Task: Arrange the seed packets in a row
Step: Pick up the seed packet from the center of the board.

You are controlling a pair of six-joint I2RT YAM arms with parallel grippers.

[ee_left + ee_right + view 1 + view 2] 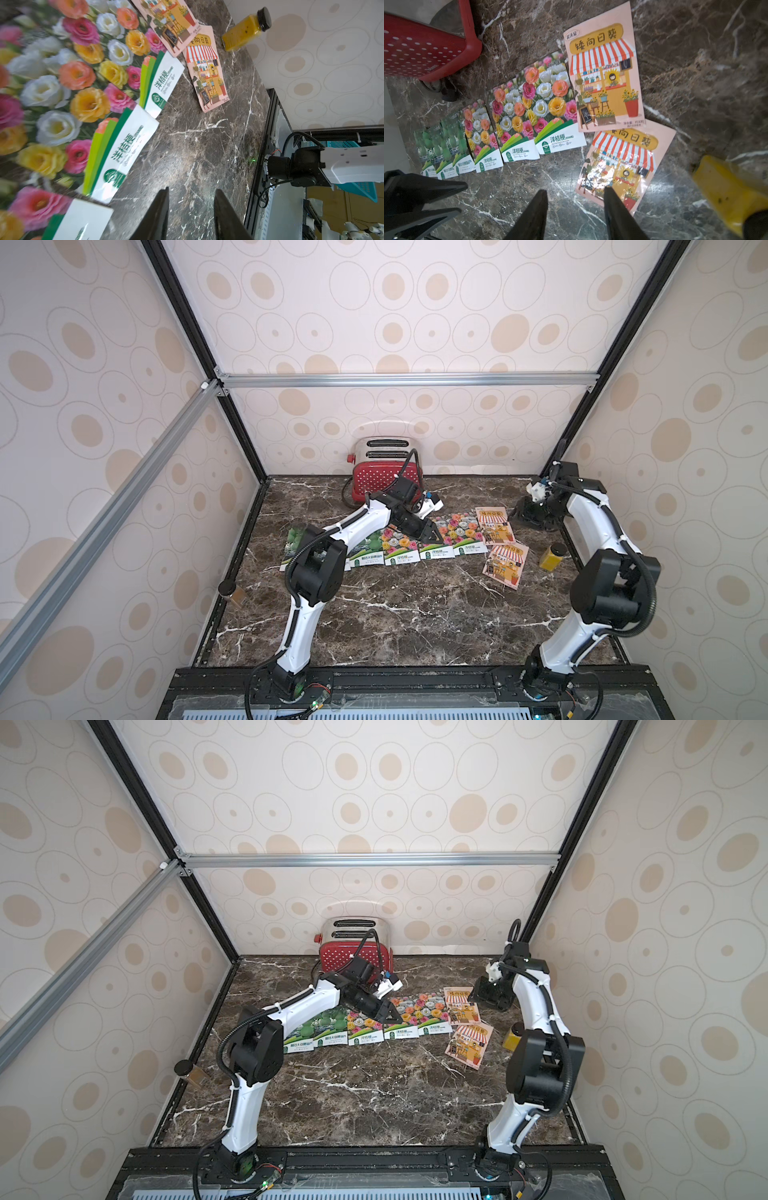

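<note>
Eight seed packets [436, 551] lie flat on the far half of the surface [415, 614]. Seven form a row parallel to the back edge, edges overlapping. From the left-edge side: three gourd packets [328, 1029], three flower packets [461, 537], then one shop packet [494, 524] at the right end, sitting a bit further back than the rest. Left arm hides part of the gourds in a top view.

The second shop packet [505, 566] is out of the row, nearer the front edge and tilted. Its top edge is tucked under the bottom corner of the row's shop packet.

Left claw [434, 536] is over the flower packets mid-row, fingers apart, nothing between them. It touches no packet.

Right claw [575, 190] is near the back right corner, beyond the row's right end, fingers apart, gripping nothing.

Yellow jar [552, 556] with a dark lid stands near the right edge, just beside the loose shop packet, not touching. Red toaster [382, 481] is at the back edge, behind the row.
</note>
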